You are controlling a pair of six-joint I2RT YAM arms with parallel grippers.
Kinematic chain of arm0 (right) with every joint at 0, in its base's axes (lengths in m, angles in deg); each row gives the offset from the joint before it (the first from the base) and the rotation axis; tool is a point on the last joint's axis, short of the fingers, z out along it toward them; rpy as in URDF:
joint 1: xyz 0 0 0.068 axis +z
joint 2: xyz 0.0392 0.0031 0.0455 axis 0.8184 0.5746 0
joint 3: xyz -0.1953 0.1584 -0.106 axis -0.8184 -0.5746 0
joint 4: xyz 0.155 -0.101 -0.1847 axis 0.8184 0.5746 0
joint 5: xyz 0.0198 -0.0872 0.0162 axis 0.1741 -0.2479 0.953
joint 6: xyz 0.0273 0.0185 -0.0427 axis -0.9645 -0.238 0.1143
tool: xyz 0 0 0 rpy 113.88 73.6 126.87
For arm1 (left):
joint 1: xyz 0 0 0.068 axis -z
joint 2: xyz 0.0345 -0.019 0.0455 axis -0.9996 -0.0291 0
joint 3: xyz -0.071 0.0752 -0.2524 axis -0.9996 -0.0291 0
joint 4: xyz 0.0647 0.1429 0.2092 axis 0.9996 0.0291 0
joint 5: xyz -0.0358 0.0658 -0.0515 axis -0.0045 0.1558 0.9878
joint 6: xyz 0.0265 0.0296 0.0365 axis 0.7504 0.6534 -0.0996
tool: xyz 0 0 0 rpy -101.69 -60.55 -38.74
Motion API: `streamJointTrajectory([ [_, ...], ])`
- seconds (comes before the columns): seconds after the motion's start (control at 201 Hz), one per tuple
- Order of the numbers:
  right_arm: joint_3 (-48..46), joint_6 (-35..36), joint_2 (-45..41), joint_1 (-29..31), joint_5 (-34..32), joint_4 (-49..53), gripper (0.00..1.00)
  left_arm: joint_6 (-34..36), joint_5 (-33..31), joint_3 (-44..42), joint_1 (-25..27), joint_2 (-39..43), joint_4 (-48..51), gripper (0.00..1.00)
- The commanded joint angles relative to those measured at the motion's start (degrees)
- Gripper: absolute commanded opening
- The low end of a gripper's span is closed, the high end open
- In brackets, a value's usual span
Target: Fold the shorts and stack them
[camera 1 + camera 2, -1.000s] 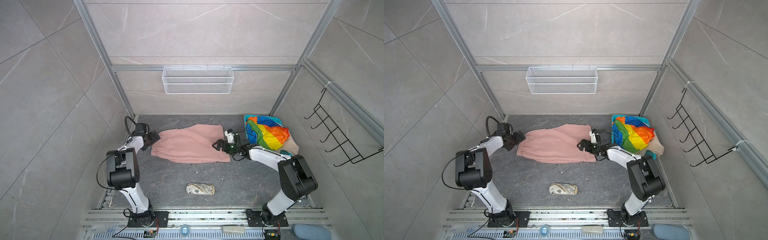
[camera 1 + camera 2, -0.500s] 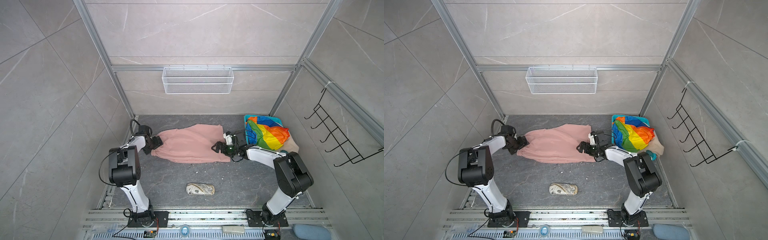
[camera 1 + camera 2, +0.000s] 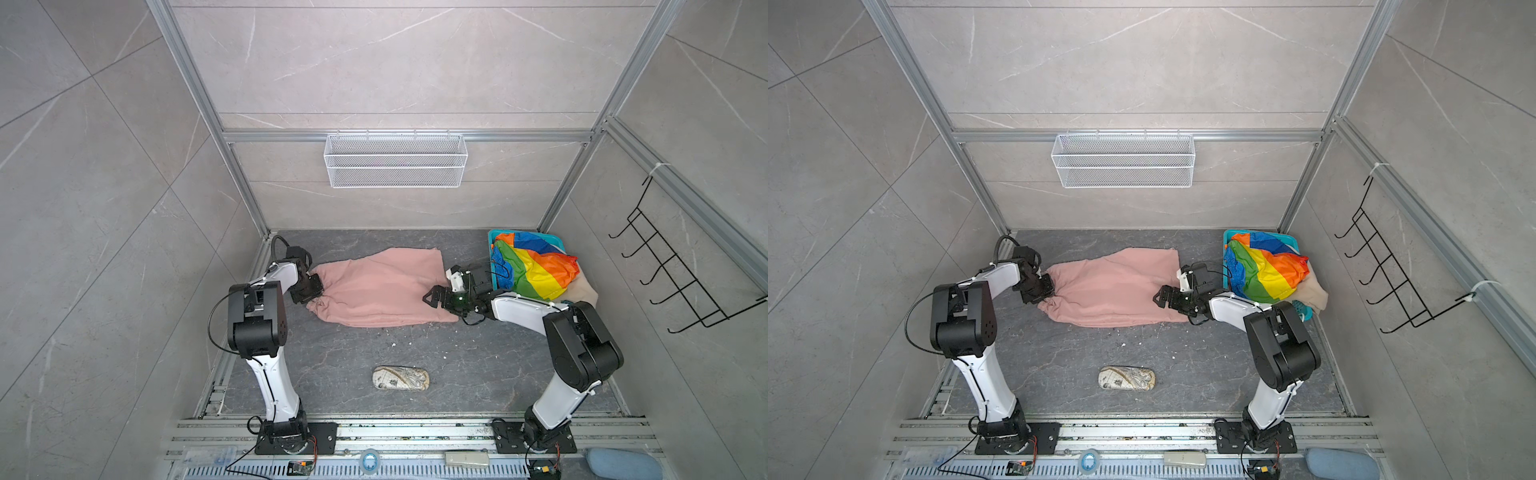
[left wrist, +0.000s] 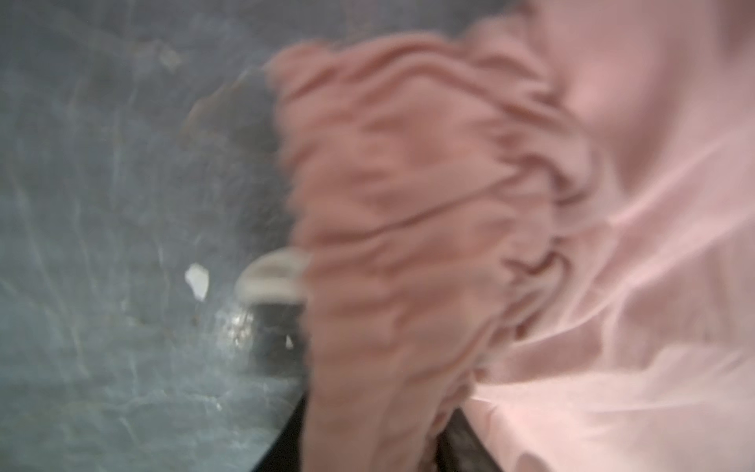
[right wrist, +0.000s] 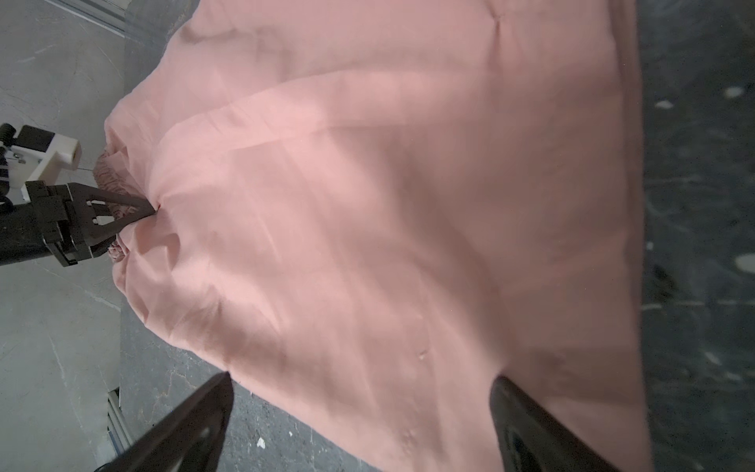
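The dusty pink shorts (image 3: 382,286) (image 3: 1117,286) lie spread flat on the dark floor. My left gripper (image 3: 318,297) (image 5: 151,210) is shut on their gathered waistband (image 4: 408,184) at the left end. My right gripper (image 3: 430,297) (image 5: 361,378) stands open over the right end of the pink shorts, with one finger over the cloth, one over the floor and nothing between them. The rainbow-striped shorts (image 3: 536,270) (image 3: 1266,270) are heaped in the teal basket (image 3: 494,237) at the back right. The beige shorts (image 3: 584,291) (image 3: 1314,293) peek out beneath them.
A small patterned pouch (image 3: 401,378) (image 3: 1126,378) lies on the floor near the front. A white wire basket (image 3: 395,160) hangs on the back wall and a black hook rack (image 3: 673,274) on the right wall. White crumbs dot the floor.
My left gripper has moved onto the waistband end of the pink shorts and closed on it. My right gripper has stayed open and edged a little further over the cloth.
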Motion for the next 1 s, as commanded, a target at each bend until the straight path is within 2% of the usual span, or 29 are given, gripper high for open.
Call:
streamJointTrajectory([
  [0.0, 0.15, 0.02, 0.78, 0.32, -0.61, 0.72, 0.99, 2.74, -3.67, 1.70, 0.54, -1.75, 5.14, 0.12],
  [0.105, -0.11, -0.05, 0.74, 0.30, -0.69, 0.63, 0.99, 3.56, -4.46, 2.62, 1.14, -2.49, 6.48, 0.00],
  [0.299, -0.15, 0.09, 0.83, 0.28, -1.46, 0.72, 0.99, 5.49, -9.25, 4.16, 3.64, 0.21, 8.90, 0.00],
  [0.548, -0.27, 0.05, 1.12, 0.27, -1.38, 0.72, 0.99, 6.23, -9.23, 5.93, 5.16, 1.20, 10.63, 0.00],
  [0.797, -0.30, 0.23, 1.31, 0.29, -2.02, 0.42, 0.99, 9.81, -20.29, 12.95, 10.34, 2.54, 18.68, 0.00],
  [0.992, -0.24, -1.98, -1.03, 0.42, -0.18, -1.89, 0.99, 10.79, -23.65, 16.86, 13.73, 3.60, 22.21, 0.00],
])
